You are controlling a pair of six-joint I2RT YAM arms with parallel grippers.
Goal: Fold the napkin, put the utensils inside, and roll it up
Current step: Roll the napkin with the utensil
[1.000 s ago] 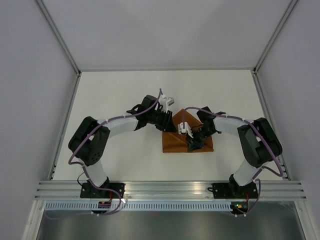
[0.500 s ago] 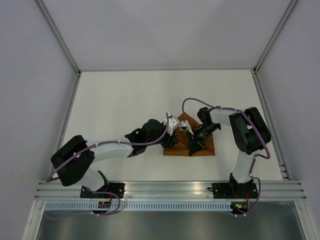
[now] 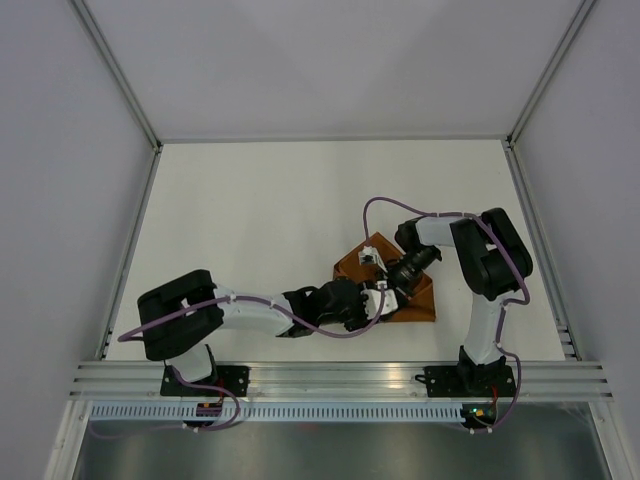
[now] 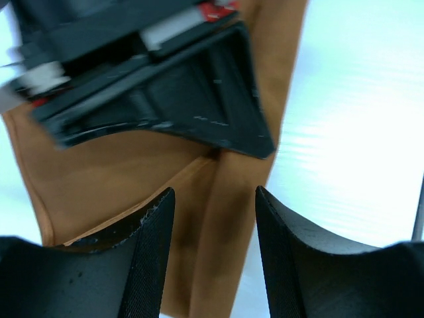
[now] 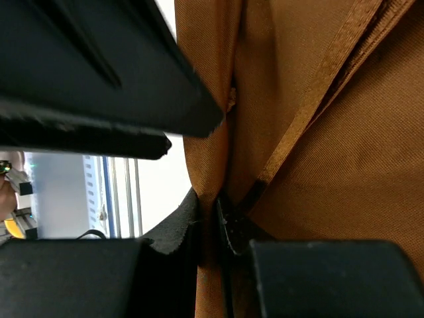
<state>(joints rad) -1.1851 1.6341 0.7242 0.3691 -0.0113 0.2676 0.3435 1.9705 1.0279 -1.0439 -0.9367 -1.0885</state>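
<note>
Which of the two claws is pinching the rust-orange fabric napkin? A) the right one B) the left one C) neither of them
A: the right gripper is shut on a fold of the rust-orange fabric napkin, while the left gripper has its fingers apart.

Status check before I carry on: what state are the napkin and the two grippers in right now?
Rust-orange fabric napkin: folded into a layered envelope shape, lying on the white table.
Right gripper: shut, pinching a fold of the napkin.
Left gripper: open, fingers spread over the napkin's edge, holding nothing.
Utensils: none visible in any view.
</note>
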